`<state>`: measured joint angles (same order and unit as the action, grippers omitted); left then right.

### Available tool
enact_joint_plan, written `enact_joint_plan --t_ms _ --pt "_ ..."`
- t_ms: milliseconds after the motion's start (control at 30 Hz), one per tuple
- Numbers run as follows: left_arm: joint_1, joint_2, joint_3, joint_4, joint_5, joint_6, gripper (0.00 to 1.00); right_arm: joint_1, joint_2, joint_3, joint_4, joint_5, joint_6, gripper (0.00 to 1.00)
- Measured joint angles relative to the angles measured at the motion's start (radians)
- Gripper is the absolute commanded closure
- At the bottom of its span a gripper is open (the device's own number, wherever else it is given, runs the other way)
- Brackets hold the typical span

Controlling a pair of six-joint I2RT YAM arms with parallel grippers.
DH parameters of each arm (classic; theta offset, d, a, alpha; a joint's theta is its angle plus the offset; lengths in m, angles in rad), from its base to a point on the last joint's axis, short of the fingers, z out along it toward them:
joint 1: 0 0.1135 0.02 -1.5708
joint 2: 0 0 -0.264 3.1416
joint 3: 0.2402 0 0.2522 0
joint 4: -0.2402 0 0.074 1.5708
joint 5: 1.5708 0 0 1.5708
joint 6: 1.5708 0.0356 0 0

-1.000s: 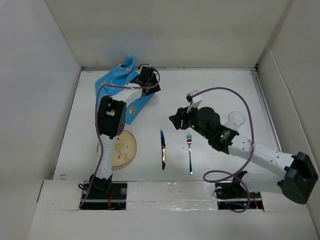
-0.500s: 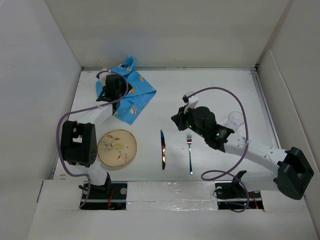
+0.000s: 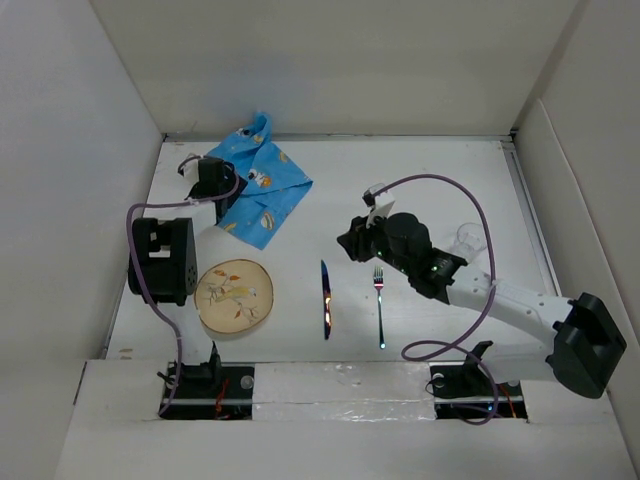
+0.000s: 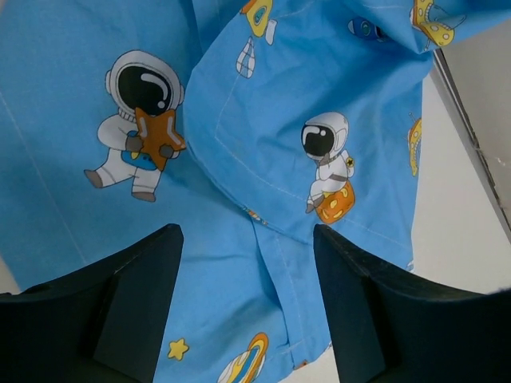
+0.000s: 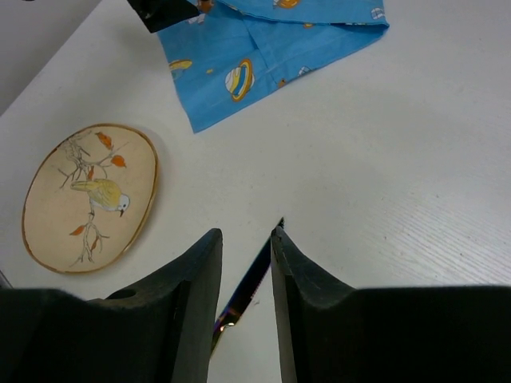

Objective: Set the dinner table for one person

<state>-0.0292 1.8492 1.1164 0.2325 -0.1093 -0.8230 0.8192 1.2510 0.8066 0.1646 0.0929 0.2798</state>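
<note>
Two black-fingered claws are at work over the large flat matte white dinner table (image 3: pixel 420 180), which fills the floor of the enclosure beneath both arms and is bordered by upright white panels (image 3: pixel 90 150). The left gripper (image 3: pixel 208 180) (image 4: pixel 246 235) hangs at the far left over a rumpled blue cloth placemat printed with cartoon astronauts and planets (image 3: pixel 262 195) (image 4: pixel 239 120) (image 5: pixel 263 32). Its fingers are spread wide with only folded cloth showing between them, and whether they touch the fabric cannot be told. The cloth lies at an angle in the far left part of the table, with one layer folded over another.

The right gripper (image 3: pixel 350 240) (image 5: pixel 244 235) sits near the middle of the table with its fingers drawn narrow, a slim gap left between them and nothing clamped. Through that gap the wrist view shows the tip of a slim iridescent metal knife (image 3: pixel 326 298) (image 5: pixel 251 275) lying flat on the table below.

A round cream plate painted with a bird on a branch (image 3: pixel 234 296) (image 5: pixel 89 195) rests near the left arm's base, apart from the placemat. The knife lies to its right, and a silver fork (image 3: pixel 380 305) lies further right, roughly parallel to the knife. A clear drinking glass (image 3: pixel 472 238) stands upright just beyond the right arm
</note>
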Motion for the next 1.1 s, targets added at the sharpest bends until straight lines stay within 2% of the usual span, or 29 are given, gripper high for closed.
enact_joint_plan --t_ms 200,267,600,733,1100 --pt "-0.002 0.079 0.124 -0.025 -0.031 0.001 0.54 0.0 0.041 0.018 0.0 -0.008 0.001 0.61" --pt "-0.002 0.097 0.151 -0.033 -0.045 0.001 0.54 0.0 0.061 0.023 0.0 -0.015 0.004 0.6" --pt "-0.002 0.116 0.159 -0.08 -0.128 0.01 0.49 0.003 0.183 0.069 0.0 -0.047 0.02 0.59" --pt "-0.002 0.105 0.112 -0.059 -0.151 0.013 0.45 0.014 0.194 0.081 0.0 -0.049 0.024 0.59" --pt "0.002 0.072 0.067 -0.038 -0.172 0.01 0.46 0.044 0.27 0.137 0.008 -0.057 0.042 0.59"
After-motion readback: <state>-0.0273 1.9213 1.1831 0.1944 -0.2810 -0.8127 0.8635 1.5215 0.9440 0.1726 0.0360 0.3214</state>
